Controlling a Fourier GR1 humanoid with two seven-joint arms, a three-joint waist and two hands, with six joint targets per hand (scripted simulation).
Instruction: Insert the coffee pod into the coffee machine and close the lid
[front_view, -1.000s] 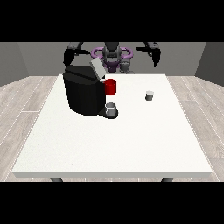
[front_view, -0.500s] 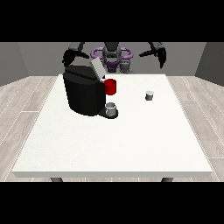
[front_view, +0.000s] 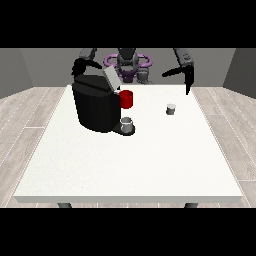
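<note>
A small grey coffee pod (front_view: 171, 109) stands on the white table (front_view: 130, 160), right of centre. The black coffee machine (front_view: 97, 106) sits at the table's left, its grey lid (front_view: 110, 77) tilted up and open. A red part (front_view: 126, 99) juts from its front above a grey cup (front_view: 127, 124) on its base. The hand at the view's right (front_view: 188, 82) hangs above the table's far right, fingers pointing down, behind and to the right of the pod, apart from it. The hand at the view's left (front_view: 78, 66) is raised behind the machine's top.
The robot's torso (front_view: 127, 62) with purple rings stands behind the table's far edge. Wooden floor surrounds the table. The table's front half holds nothing in view.
The arm at the view's right has swung outward and down, bringing its hand lower toward the table's far right. The other hand has turned and sunk slightly; the pod has stayed put.
</note>
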